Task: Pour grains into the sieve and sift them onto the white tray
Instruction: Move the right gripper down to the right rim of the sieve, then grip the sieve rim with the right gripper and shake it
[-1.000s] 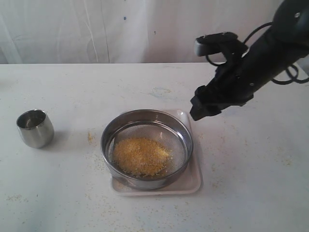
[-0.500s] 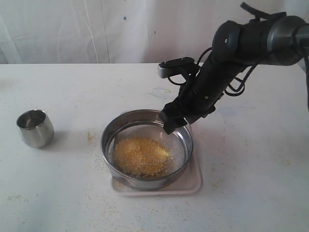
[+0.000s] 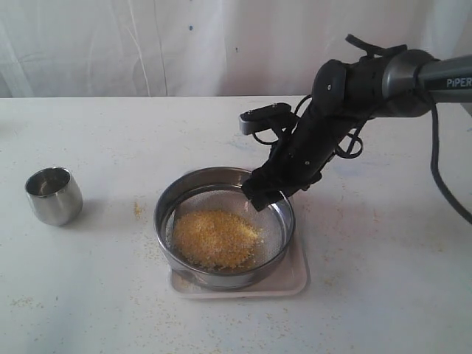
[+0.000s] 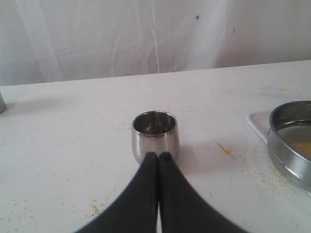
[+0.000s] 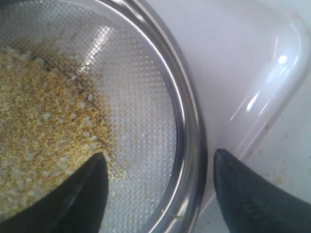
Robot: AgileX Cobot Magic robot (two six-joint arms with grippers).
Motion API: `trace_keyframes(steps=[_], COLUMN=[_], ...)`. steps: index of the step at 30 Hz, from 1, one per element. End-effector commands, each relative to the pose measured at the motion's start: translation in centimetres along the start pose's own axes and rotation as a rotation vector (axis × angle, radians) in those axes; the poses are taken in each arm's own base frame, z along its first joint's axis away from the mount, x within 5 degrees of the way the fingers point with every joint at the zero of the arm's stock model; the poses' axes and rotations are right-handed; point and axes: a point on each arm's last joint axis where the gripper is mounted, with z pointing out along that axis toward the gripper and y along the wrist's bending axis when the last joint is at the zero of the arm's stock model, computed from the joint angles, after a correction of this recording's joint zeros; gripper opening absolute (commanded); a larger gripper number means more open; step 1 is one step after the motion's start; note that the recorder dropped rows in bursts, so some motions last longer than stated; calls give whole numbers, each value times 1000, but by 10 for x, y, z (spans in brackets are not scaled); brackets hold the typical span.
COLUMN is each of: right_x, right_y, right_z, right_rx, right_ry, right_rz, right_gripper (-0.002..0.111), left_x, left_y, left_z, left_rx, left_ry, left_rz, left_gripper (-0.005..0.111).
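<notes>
The sieve [image 3: 166, 214] rests on the white tray [image 3: 295, 276] and holds a heap of golden grains [image 3: 215, 237] mixed with white kernels. My right gripper [image 3: 264, 199] is open and straddles the sieve's far right rim, one finger inside over the mesh and one outside over the tray. The right wrist view shows that rim [image 5: 192, 136] between the fingers, the grains [image 5: 43, 131] and the tray [image 5: 272, 92]. My left gripper [image 4: 159, 155] is shut with nothing in it, above the table and well back from the small steel cup [image 4: 154, 133]; the left arm is out of the exterior view.
The steel cup [image 3: 53, 195] stands apart at the left of the table. Spilled grains [image 3: 138, 209] lie between cup and sieve, and more are scattered along the table's near edge. A white curtain hangs behind the table.
The right arm has swung in from the right and come down, bringing its open gripper from above the tray's far corner onto the sieve's rim. Cup, sieve and grains have not moved.
</notes>
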Motion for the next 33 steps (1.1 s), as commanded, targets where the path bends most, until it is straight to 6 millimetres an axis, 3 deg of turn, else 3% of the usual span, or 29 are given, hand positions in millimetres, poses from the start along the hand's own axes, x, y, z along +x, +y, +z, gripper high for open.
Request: trace_keyframes(steps=[1, 14, 24, 33], right_x=[-3, 0, -1, -1], right_y=[-3, -6, -6, -6], right_z=[3, 27, 27, 27], right_rx=[18, 7, 8, 7], right_ry=[-21, 36, 48, 49], right_rz=[-6, -4, -16, -17], right_gripper=[59, 51, 32, 31], left_x=[1, 1, 1, 1], left_y=[0, 0, 0, 0], left_z=[0, 0, 0, 0], left_rx=[-5, -5, -5, -5], left_ry=[0, 0, 0, 0], left_rz=[4, 4, 4, 4], left_gripper=[0, 0, 0, 0])
